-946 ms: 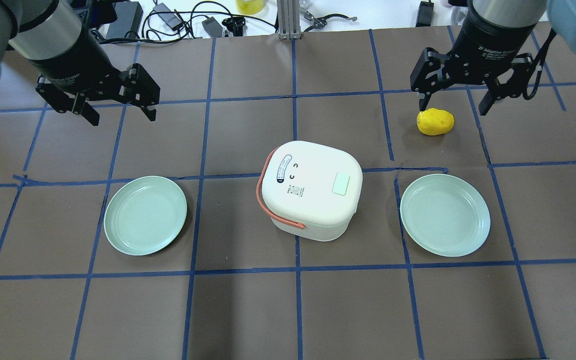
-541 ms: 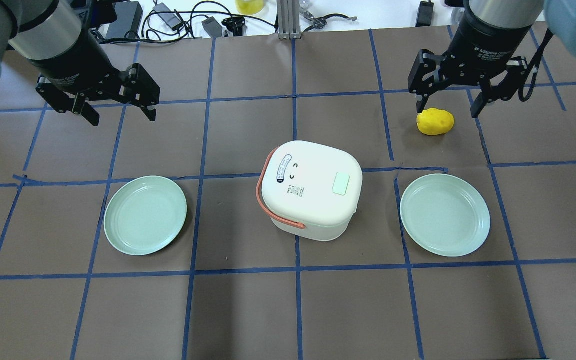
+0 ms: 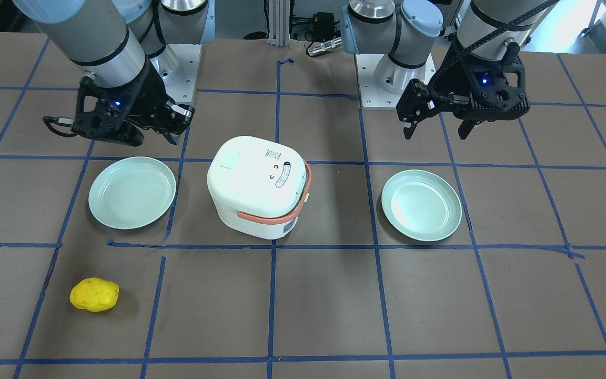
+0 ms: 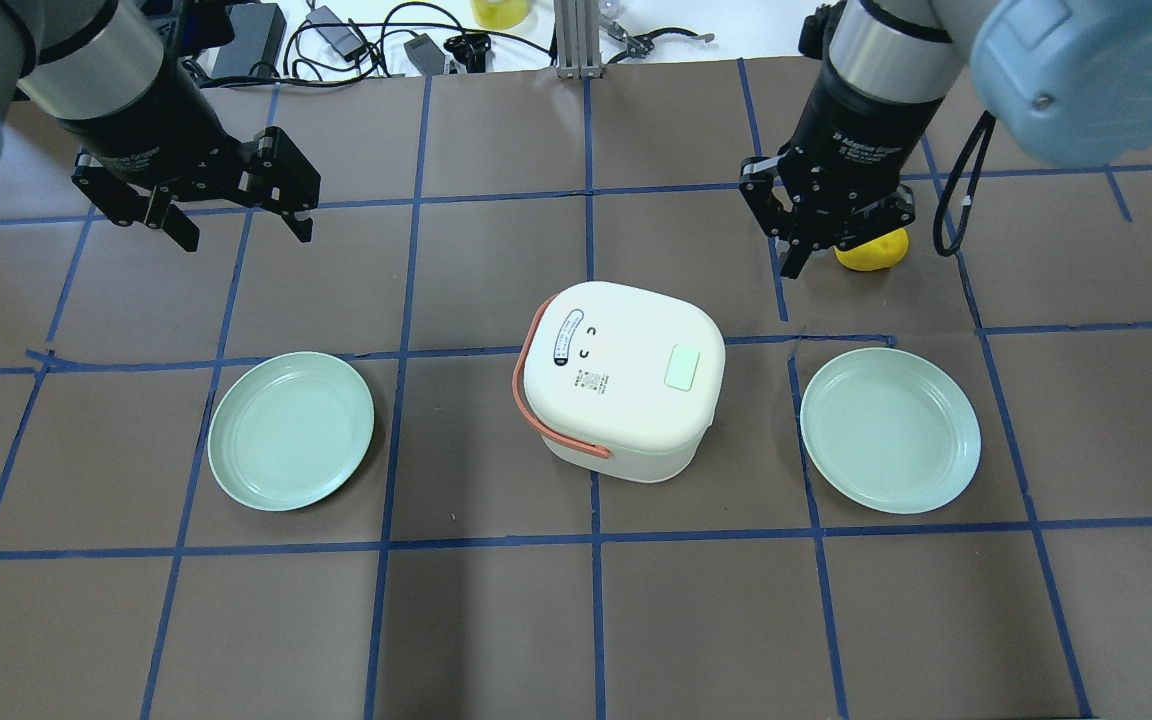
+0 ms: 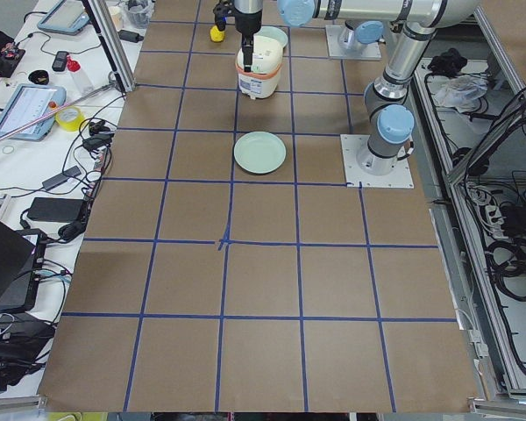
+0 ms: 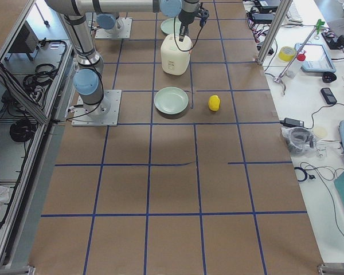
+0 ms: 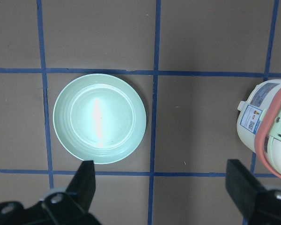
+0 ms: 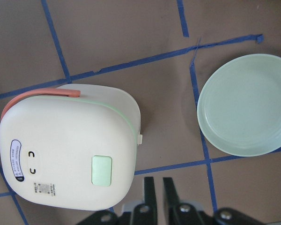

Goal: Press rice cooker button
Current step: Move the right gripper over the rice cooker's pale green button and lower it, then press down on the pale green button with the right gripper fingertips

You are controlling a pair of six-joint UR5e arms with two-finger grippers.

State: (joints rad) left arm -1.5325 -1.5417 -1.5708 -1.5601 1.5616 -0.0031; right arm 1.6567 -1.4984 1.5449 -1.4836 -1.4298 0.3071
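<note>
Just beyond the far right corner of the rice cooker (image 4: pixel 616 345), the right gripper (image 4: pixel 798 262) has been swung in off the yellow object (image 4: pixel 881 256), fingers now pinched together on nothing. A poking tip, it seems, has been readied. The button (image 4: pixel 682 367) sits on the cooker's top, nearer the robot and leftward of that tip, not yet covered. The left gripper (image 4: pixel 241 228) is held well apart, spread wide, empty.

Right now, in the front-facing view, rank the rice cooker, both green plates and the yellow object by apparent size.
1. rice cooker: largest.
2. plate on the view's left and plate on the view's right: they look about equal, so I won't rank them.
3. yellow object: smallest.
</note>
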